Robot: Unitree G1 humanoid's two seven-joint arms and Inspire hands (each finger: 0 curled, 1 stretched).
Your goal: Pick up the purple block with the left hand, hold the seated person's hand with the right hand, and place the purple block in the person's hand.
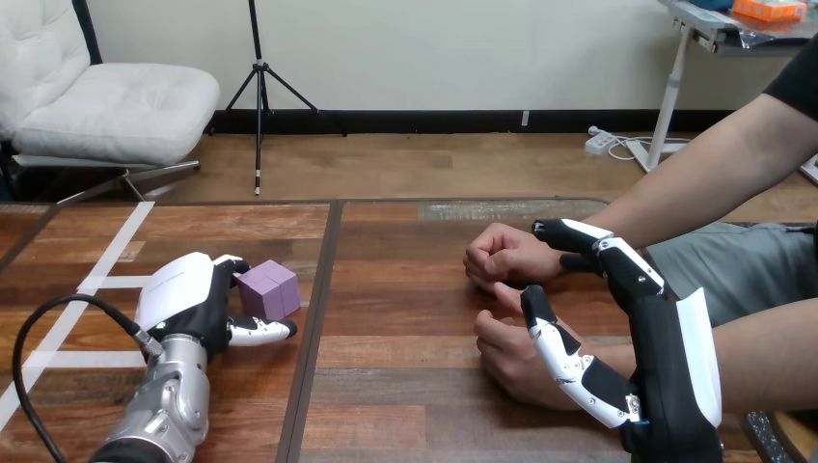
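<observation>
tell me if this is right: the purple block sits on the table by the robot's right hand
Not quite. The head view shows the purple block on the table by the robot's left hand, not the right hand, which is across the table near the person's hands.

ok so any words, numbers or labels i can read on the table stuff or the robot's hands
None to read: the purple cube-shaped block, the left hand, the right hand, the white tape strips and the brown wooden table all show plain, unmarked surfaces.
</observation>
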